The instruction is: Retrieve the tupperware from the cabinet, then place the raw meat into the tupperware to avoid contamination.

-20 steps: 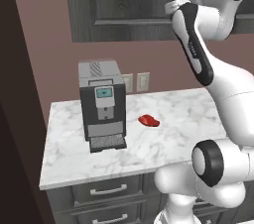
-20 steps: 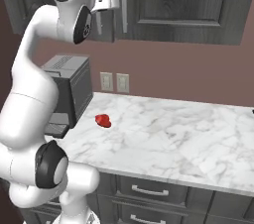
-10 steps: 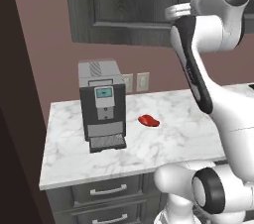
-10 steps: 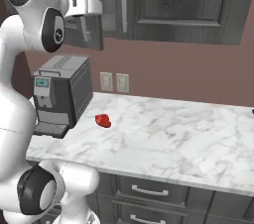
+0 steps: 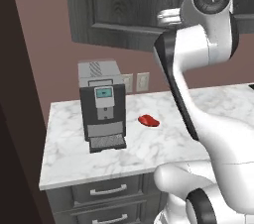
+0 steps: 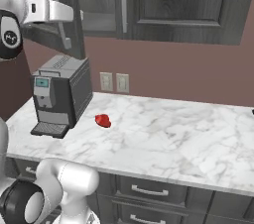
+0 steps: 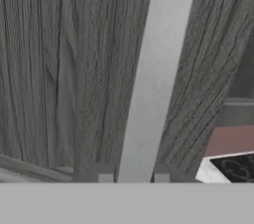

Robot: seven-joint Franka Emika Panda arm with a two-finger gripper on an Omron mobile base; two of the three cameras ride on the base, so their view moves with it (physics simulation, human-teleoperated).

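The cabinet (image 6: 173, 0) hangs above the counter, and its left door (image 6: 69, 34) stands swung partly open. My gripper (image 7: 133, 178) is shut on that door's long silver bar handle (image 7: 154, 74), which runs up between the two fingertips. From the right base view the gripper (image 6: 78, 16) sits high at the left, against the open door. The raw meat (image 5: 149, 120) (image 6: 102, 120) is a small red lump lying on the marble counter (image 6: 168, 139), just right of the coffee machine. I cannot make out the tupperware in the dim opening behind the door.
A grey and black coffee machine (image 5: 101, 104) (image 6: 59, 94) stands at the counter's left end. Two wall outlets (image 6: 114, 82) sit behind it. Grey drawers (image 6: 149, 191) run under the counter. My own white arm (image 5: 198, 69) blocks much of the left base view.
The arm has swung toward the left of the right base view, pulling the cabinet door further open by its handle. The meat and coffee machine have stayed put.
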